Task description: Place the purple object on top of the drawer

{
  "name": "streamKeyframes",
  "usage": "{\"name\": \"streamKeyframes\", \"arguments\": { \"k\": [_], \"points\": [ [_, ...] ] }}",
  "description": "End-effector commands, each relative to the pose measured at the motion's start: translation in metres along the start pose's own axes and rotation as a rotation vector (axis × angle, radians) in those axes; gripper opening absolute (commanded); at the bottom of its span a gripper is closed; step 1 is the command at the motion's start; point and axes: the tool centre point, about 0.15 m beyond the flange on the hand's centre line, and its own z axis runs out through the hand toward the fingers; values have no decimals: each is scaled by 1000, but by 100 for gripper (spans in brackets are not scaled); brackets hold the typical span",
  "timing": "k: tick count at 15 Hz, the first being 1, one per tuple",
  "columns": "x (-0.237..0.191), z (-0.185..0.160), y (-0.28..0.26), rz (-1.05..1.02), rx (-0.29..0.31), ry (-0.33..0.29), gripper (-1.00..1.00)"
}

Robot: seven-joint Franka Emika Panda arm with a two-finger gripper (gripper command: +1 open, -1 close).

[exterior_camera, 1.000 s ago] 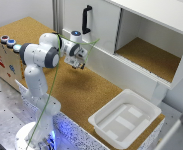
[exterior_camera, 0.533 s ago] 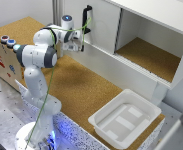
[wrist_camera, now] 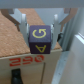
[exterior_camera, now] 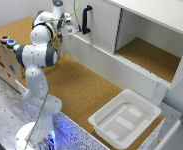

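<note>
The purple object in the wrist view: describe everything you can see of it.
The purple object is a small dark purple cube with yellow markings: a circular arrow on one face and an "A" on the face next to it. Its surface looks matte and its edges are slightly rounded. The gripper has a finger against each side of it. In the exterior view it cannot be made out.

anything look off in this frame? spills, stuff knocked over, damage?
Nothing stands out. The purple block sits squarely between the tool fingers, marked faces showing, above the wooden box with the red print. The white bin sits flat on the cork surface, and the cabinet is open. No spill or visible damage.
</note>
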Motion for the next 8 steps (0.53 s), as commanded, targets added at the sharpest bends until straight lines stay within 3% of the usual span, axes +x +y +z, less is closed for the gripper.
{"name": "streamKeyframes", "arguments": {
  "k": [1,3,8],
  "points": [
    [57,4,-22,-257,219,-96,-100],
    [68,11,-42,-365,303,-137,-100],
    [79,23,-46,-415,360,-185,-100]
  ]
}}
